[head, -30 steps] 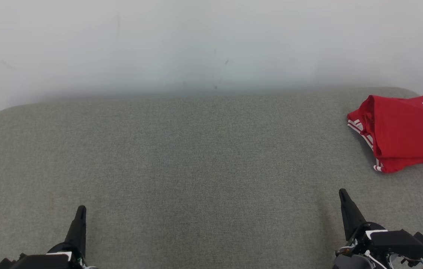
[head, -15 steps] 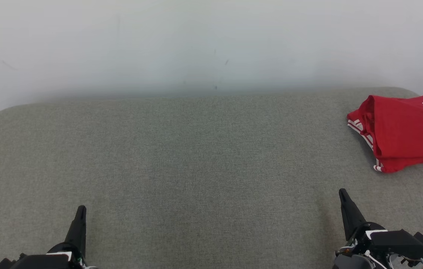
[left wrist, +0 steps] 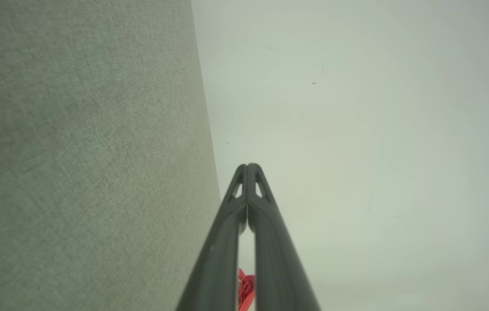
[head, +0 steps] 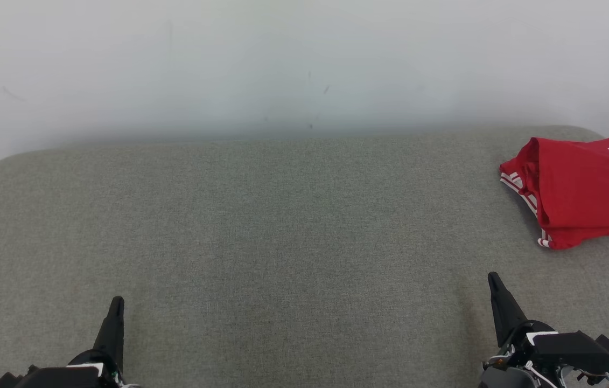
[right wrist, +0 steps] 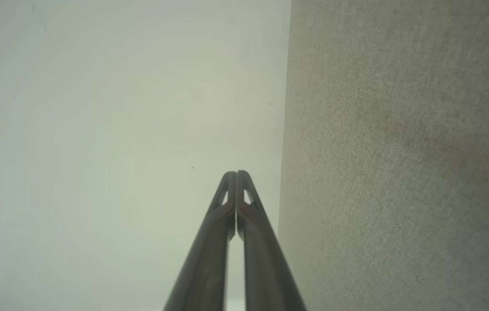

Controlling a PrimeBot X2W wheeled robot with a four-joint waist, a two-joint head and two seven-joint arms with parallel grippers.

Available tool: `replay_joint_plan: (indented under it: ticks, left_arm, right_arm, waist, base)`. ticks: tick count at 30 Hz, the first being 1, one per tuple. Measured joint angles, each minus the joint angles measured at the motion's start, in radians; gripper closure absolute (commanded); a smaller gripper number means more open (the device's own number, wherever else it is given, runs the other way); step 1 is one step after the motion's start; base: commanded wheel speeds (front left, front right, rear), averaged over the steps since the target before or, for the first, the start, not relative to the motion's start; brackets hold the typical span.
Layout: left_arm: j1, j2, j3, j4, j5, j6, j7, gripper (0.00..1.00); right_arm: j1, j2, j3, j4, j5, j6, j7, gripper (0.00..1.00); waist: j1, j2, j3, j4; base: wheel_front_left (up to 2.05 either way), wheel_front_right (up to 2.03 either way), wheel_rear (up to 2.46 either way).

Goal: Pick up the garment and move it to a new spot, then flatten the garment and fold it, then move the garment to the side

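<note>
Plainly, the red garment (head: 579, 194) lies at the far right of the head view, about mid-height, on the grey cloth-covered desk (head: 282, 242), with its right part cut off by the frame edge. A sliver of it also shows red at the bottom of the left wrist view, between the fingers. It sits in a folded stack, with white-striped trim along its left edge and dark lettering towards the right. The left end effector (head: 116, 307) is at the lower left and the right end effector (head: 494, 281) at the lower right. Both are well apart from the cloth, and each has its two fingers pressed together on nothing, as the wrist views make clear. I'd judge the garment light, soft and limp, a thin jersey cloth that may be a little slick, so it would sag and fall open if lifted by a single layer. The thick folded edge at the left, by the striped trim, looks the best place to pinch, through all the layers and preferably at two corners.
</note>
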Motion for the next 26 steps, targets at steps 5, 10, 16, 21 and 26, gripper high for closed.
replay_joint_plan:
  ticks: [5,10,16,21,26]
  left_arm:
    - [0.000,0.000,0.000,0.000,0.000,0.000,0.000,1.00]
    - [0.000,0.000,0.000,0.000,0.000,0.000,0.000,1.00]
    - [0.000,0.000,0.000,0.000,0.000,0.000,0.000,1.00]
    - [0.000,0.000,0.000,0.000,0.000,0.000,0.000,1.00]
    - [0.000,0.000,0.000,0.000,0.000,0.000,0.000,1.00]
  right_arm:
    - [0.000,0.000,0.000,0.000,0.000,0.000,0.000,1.00]
    - [0.000,0.000,0.000,0.000,0.000,0.000,0.000,1.00]
    - [0.000,0.000,0.000,0.000,0.000,0.000,0.000,1.00]
    - [0.000,0.000,0.000,0.000,0.000,0.000,0.000,1.00]
    - [0.000,0.000,0.000,0.000,0.000,0.000,0.000,1.00]
  waist:
    - [0.0000,0.0000,0.000,0.000]
    - [0.0000,-0.0001,0.000,0.000]
    - [0.0000,0.0000,0.000,0.000]
    - [0.0000,-0.0001,0.000,0.000]
    - [0.0000,0.0000,0.000,0.000]
  base:
    - [0.00,0.00,0.00]
    - [0.00,0.00,0.00]
    - [0.00,0.00,0.00]
    - [0.00,0.00,0.00]
    - [0.00,0.00,0.00]
